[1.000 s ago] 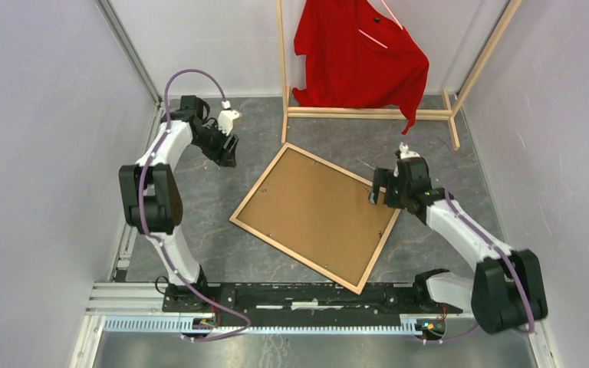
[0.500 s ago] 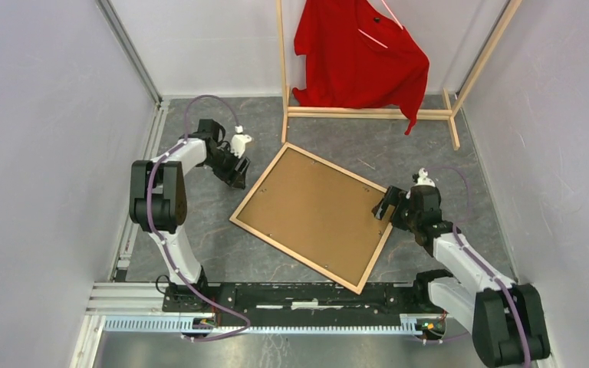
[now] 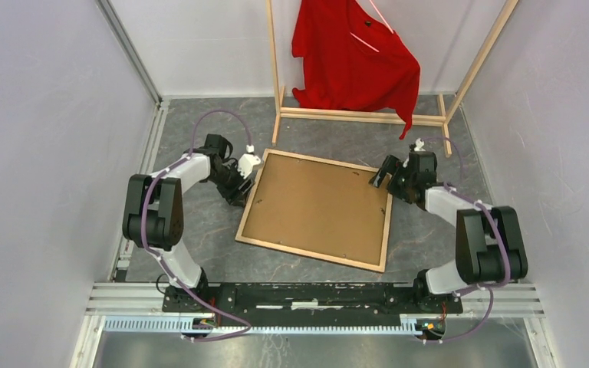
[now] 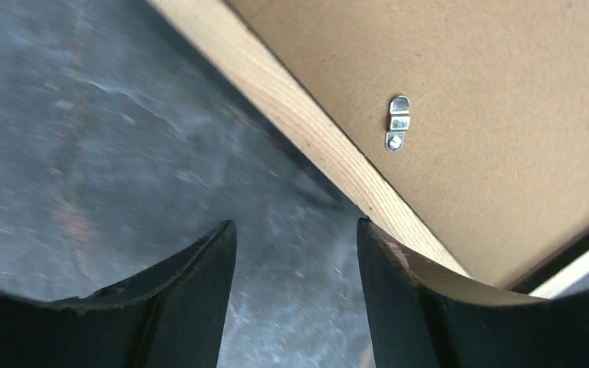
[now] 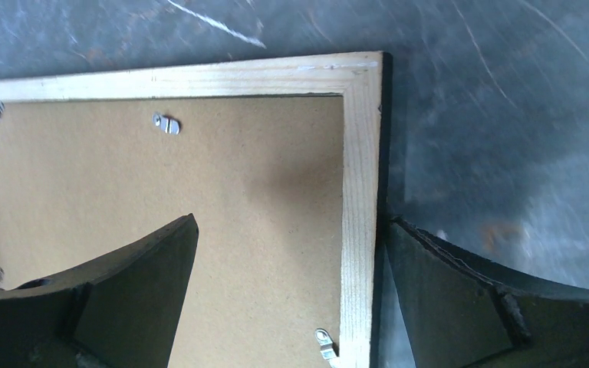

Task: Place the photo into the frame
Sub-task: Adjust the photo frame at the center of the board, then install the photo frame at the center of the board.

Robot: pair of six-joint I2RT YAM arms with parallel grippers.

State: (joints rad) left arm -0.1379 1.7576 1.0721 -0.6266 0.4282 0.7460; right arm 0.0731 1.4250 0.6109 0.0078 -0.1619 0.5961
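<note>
The frame has swung squarer, lying back-up on the tabletop just before the clothes rack. Left claw released beside one rail; right claw released, straddling the opposite rail.

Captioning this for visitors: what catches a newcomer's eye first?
The bright red shirt on the light wooden rack at the back stands out first. Then the large light-wood picture frame lying back-up in the middle, brown backing board showing, the left end effector at its left rail, the right end effector straddling its right.
</note>
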